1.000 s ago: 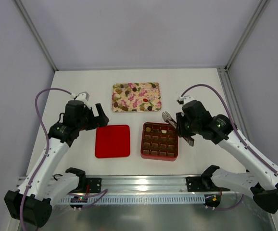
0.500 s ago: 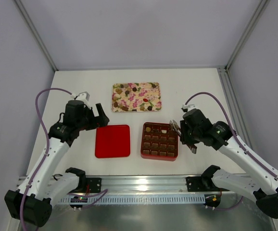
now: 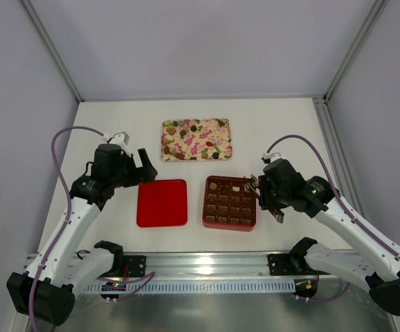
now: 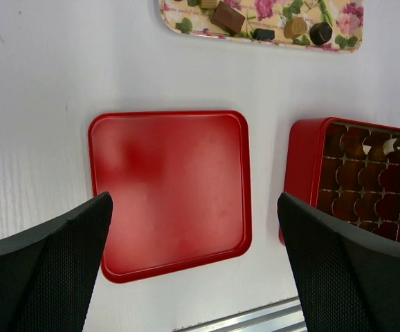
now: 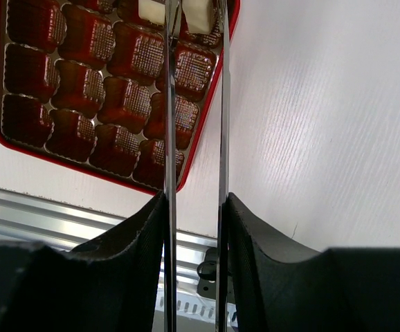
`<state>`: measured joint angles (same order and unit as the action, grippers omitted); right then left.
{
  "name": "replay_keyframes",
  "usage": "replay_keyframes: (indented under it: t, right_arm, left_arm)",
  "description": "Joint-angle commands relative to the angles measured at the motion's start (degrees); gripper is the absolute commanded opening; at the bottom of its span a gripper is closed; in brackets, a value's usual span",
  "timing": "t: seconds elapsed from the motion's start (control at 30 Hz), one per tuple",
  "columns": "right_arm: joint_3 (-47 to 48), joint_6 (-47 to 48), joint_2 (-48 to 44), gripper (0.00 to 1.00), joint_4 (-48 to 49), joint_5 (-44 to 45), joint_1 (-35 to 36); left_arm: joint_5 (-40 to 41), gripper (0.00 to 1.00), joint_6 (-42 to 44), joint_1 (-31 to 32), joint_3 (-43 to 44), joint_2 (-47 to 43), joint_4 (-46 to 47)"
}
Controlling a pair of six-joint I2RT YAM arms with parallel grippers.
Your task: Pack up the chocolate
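A white table [image 3: 117, 124] inside pale walls carries three things: a floral tray [image 3: 217, 135] at the back, a red lid [image 3: 162, 203] lying flat, and just beside it a red box [image 3: 229, 224] with a brown gridded insert.

Most of the chocolate [image 4: 228, 16] lies loose on the tray, in dark, tan and cream bites. A few pieces already sit in the box's back row, and the other cells look empty. The pieces are probably light and rigid, but smooth-sided and easy to mark or chip. A gentle pinch across two opposite flanks would suit them, coming straight down so each one drops square into its cell.

The right gripper [image 3: 252, 182] reaches over the box's far right corner. Its long thin blades stand only a narrow gap apart, and a cream piece [image 5: 196, 15] shows at their tips over a corner cell. The blades partly cover it, but they are opening to release it, and it rests in the cell.

The left gripper [image 3: 144, 168] hovers over the lid, spread wide and holding nothing.
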<state>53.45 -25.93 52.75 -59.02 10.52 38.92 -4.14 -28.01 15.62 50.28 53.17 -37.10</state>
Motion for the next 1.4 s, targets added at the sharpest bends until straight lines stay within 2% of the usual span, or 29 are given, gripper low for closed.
replay_keyframes:
  t: [0.0, 0.27, 0.43, 0.67, 1.03, 1.17, 1.37]
  right_arm:
    - [0.16, -0.78, -0.81, 0.41, 0.84, 0.37, -0.07]
    - [2.00, -0.52, -0.64, 0.42, 0.67, -0.15, -0.07]
    - [10.08, 2.54, 4.45, 0.42, 2.42, -2.43, -0.07]
    - [22.82, 7.91, 20.09, 0.42, 9.97, -5.42, -0.68]
    - [50.94, 15.65, 52.85, 0.42, 14.11, -8.76, -2.00]
    - [59.64, 16.53, 60.70, 0.42, 15.87, -9.82, -2.00]
    - [66.25, 16.27, 69.32, 0.42, 15.95, -9.82, -1.91]
  left_arm:
    - [-0.34, 1.00, 0.24, -0.24, 1.14, 0.01, 0.80]
    - [-0.25, 1.00, 0.24, -0.24, 1.22, 0.01, 0.80]
    - [0.27, 1.00, 0.24, -0.24, 1.22, -0.08, 0.80]
    - [0.80, 1.00, 0.15, -0.24, 1.14, -0.34, 0.80]
    - [1.24, 1.00, 0.15, -0.24, 1.22, -0.78, 0.63]
    - [1.50, 1.00, 0.15, -0.24, 1.22, -0.79, 0.72]
    - [1.33, 1.00, 0.15, -0.24, 1.14, -0.61, 0.63]
